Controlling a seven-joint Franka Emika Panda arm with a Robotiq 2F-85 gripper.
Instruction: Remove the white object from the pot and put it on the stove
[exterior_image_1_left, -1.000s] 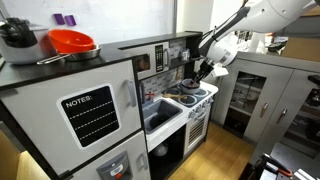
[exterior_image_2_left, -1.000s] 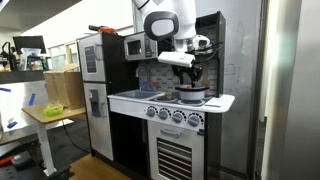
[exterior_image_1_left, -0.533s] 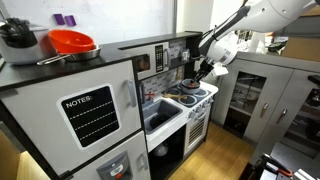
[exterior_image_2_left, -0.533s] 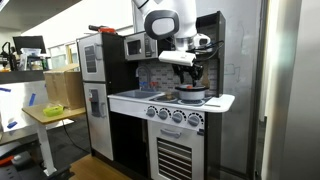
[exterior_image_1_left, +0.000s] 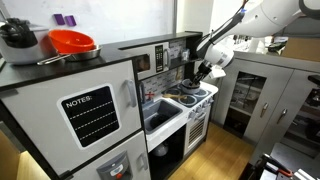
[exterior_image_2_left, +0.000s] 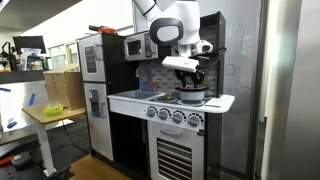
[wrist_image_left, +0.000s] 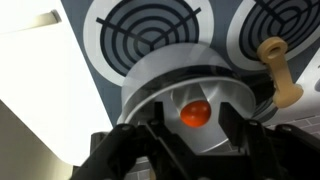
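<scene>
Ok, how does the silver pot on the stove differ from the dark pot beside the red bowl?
The silver pot is shiny and lidless, an orange thing showing inside; the dark pot is dull grey with a lid on. The silver pot sits on the stove under the gripper; the dark pot stands on the cabinet top by the red bowl. Both are round and upright.

The only readable text is "NOTES:", in white at the top of a black chalkboard panel (exterior_image_1_left: 91, 114) on the toy fridge door (exterior_image_1_left: 40, 125).
</scene>
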